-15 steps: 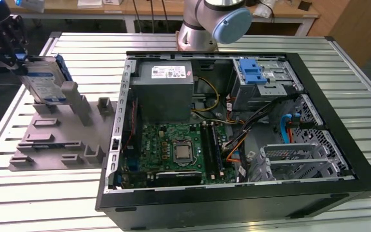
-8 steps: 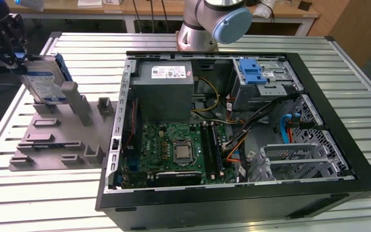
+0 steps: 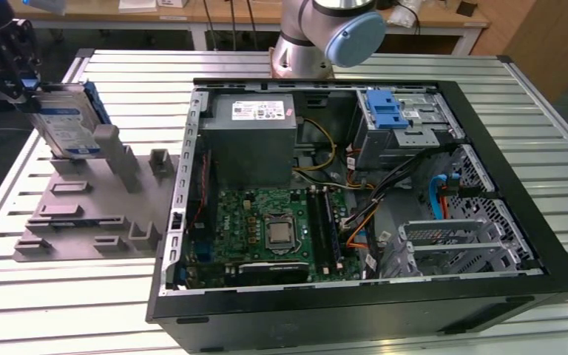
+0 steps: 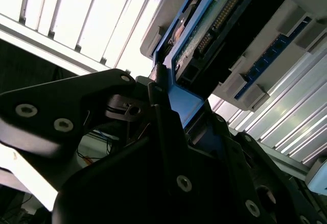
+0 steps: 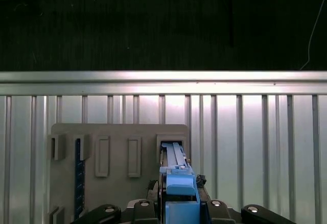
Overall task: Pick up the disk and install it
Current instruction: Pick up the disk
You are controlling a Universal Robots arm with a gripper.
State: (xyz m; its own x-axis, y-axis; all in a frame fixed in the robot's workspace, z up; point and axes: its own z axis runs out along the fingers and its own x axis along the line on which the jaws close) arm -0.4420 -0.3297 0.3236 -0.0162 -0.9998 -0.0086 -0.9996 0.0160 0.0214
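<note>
Tool (image 3: 27, 87) pinched the disk (image 3: 64, 127) by its blue frame edge | disk upright in grey rack (image 3: 77, 222), just below tool | likely rigid, weighty, shock-sensitive: hold frame, not label.

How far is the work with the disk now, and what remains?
Done: the pincer is shut on the disk, at its blue frame. In hand: the disk stands tilted over the grey holder at the exterior view's left; whether it is clear of its slot, I cannot tell. Left: it is not yet inside the open computer case.
</note>
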